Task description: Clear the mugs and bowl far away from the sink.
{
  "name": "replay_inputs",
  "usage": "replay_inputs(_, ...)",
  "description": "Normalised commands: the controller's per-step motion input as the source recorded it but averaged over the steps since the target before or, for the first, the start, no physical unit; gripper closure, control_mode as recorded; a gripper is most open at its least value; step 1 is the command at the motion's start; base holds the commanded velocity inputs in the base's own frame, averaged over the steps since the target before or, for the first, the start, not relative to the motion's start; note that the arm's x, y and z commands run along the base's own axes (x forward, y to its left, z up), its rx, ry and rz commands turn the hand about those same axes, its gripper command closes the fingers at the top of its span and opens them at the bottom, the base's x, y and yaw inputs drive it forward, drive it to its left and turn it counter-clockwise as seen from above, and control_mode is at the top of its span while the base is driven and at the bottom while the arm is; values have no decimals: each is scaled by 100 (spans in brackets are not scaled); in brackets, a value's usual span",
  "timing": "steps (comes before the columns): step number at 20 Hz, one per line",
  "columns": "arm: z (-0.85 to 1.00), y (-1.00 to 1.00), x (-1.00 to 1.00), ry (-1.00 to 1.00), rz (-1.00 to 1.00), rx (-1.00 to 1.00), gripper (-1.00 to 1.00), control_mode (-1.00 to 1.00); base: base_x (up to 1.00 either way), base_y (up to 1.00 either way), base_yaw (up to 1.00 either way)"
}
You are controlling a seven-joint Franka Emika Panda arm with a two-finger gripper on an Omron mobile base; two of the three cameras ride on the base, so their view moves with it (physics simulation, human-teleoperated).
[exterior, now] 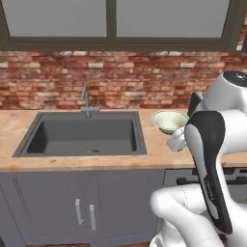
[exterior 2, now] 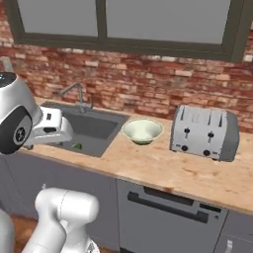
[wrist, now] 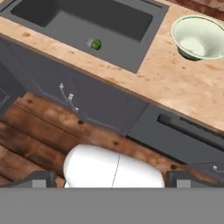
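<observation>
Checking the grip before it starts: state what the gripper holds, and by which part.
Nothing is held. The gripper is open with empty space between its fingertips; the bowl sits untouched on the counter.

**My counter, and what sits on it**

Below me runs the light wooden counter (exterior 2: 163, 170), backed by brick. The bowl (exterior 2: 142, 130) stands upright on it, just beside the right edge of the sink (exterior: 82, 135), which is set into the top. Farther right along the counter, apart from the bowl, I see a silver toaster (exterior 2: 203, 132) against the wall.
</observation>
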Motion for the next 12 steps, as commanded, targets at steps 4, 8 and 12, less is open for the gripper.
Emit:
replay_inputs(4,0,0,0,0,0,0,-100,100,1,-91,-40)
replay_inputs(8,0,0,0,0,0,0,-100,100,24,-30,-44)
replay_inputs(12,0,0,0,0,0,0,-100,100,54,15,-38)
